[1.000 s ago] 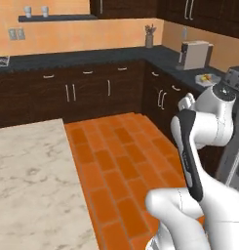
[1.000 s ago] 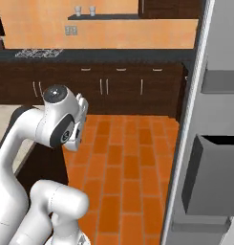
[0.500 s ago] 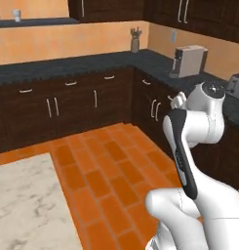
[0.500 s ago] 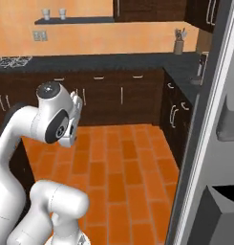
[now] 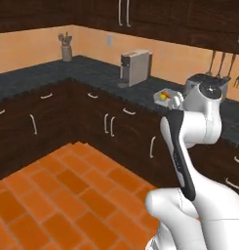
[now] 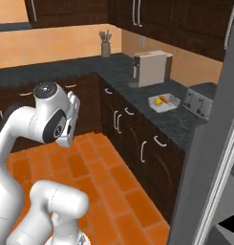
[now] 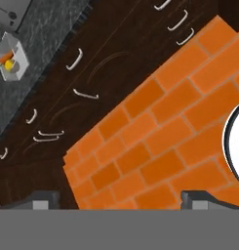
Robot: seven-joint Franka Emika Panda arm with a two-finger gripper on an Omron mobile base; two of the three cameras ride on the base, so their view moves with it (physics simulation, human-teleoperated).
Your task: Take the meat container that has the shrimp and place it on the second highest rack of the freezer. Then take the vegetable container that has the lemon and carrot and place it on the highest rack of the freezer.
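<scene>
The vegetable container, a white tray holding the yellow lemon and orange carrot, sits on the dark counter between a coffee machine and a toaster. The container also peeks out beside my arm, and the container lies at the upper left of the hand view. My gripper hangs open and empty over the brick floor, far from the tray. The freezer shows as a grey door edge on the right. The meat container, the shrimp and both racks are out of view.
A coffee machine, a toaster and a utensil pot stand on the L-shaped dark counter. Dark cabinets with white handles line the walls. Orange brick floor lies open in front of them.
The whole picture has swung as the base turned: the marble island has left the views, and the counter corner with the tray has come closer. The gripper has stayed open.
</scene>
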